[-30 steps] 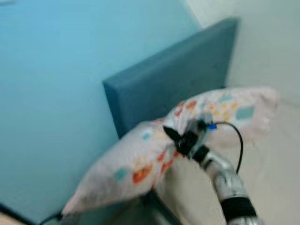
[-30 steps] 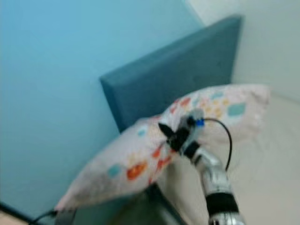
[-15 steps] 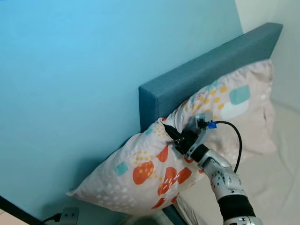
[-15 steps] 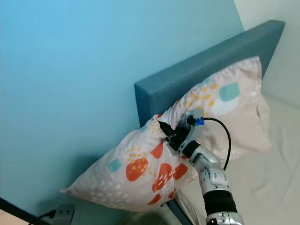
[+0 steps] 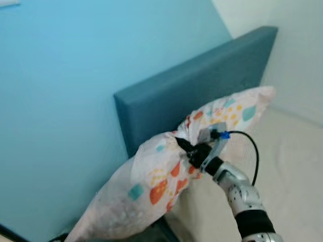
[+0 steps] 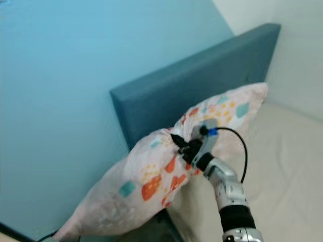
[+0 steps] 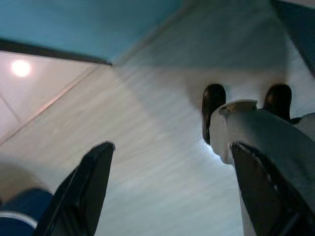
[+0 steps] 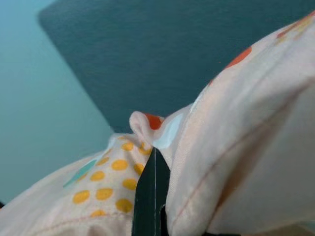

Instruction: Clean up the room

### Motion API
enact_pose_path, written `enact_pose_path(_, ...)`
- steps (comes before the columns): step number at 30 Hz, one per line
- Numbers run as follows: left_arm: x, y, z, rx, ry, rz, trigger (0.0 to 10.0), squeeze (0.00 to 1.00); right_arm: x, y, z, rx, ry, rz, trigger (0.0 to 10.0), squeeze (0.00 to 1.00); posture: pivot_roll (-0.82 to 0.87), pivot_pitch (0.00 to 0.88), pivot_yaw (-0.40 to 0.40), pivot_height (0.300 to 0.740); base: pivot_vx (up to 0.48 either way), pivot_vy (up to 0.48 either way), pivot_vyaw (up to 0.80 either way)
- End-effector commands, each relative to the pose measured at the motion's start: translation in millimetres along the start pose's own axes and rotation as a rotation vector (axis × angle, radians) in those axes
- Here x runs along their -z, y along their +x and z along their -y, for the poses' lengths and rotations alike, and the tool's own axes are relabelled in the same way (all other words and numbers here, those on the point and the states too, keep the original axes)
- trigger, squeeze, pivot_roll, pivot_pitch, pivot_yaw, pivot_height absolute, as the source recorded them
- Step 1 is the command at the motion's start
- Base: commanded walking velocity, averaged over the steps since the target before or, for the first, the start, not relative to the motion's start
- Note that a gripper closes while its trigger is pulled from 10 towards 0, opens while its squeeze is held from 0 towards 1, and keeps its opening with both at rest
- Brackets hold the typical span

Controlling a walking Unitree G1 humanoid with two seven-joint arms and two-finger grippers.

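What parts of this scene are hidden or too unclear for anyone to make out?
- Pillow: its lower corner is cut off by the bottom edge of the left eye view, and its print is blurred.
- Right end effector: its fingertips are buried in pillow fabric.
- Headboard: its lower part is hidden behind the pillow.
- Left end effector: it hangs open over the floor, which is blurred.

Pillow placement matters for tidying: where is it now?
In the eye views, the pillow hangs pinched in the right gripper, before the blue headboard.
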State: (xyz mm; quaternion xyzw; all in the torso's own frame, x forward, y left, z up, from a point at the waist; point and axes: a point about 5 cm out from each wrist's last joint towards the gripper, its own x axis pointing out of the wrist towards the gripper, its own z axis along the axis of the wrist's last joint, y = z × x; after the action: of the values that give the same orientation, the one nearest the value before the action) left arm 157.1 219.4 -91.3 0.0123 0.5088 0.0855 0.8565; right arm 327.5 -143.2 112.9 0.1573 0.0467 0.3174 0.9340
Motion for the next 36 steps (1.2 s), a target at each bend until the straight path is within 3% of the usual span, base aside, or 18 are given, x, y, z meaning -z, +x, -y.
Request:
enact_pose_path(1,7,-1.0,-7.2,-0.023,-0.01,-0.028,10.0,0.0,-8,6.9,-3.4,-0.006,-0.024,0.026,10.0,0.0,-0.08,0.044,0.069,0.74,0.0,0.0,0.0)
enact_pose_path(8,8,-1.1,-7.8,-0.024,-0.006,-0.031,10.0,0.0,-4,5.9,2.6,0.042,-0.036,-0.006,10.0,0.0,-0.08,0.046,0.069,0.74,0.0,0.0,0.0)
enact_pose_path(16,11,-1.5,-9.0,-0.034,0.007,-0.049,10.0,0.0,-4,6.7,-2.5,0.016,-0.063,-0.007,10.0,0.0,-0.08,0.052,0.069,0.74,0.0,-0.474,0.37)
enact_pose_path(26,12,-1.6,-10.4,-0.046,0.004,-0.048,10.0,0.0,3,5.5,-7.0,-0.022,-0.072,-0.045,10.0,0.0,-0.09,0.055,0.069,0.74,0.0,0.0,0.78)
enact_pose_path(36,14,-1.9,-10.4,-0.054,0.009,-0.058,10.0,0.0,7,7.0,-6.3,-0.003,-0.068,-0.062,10.0,0.0,-0.09,0.054,0.065,0.74,0.0,0.0,0.0)
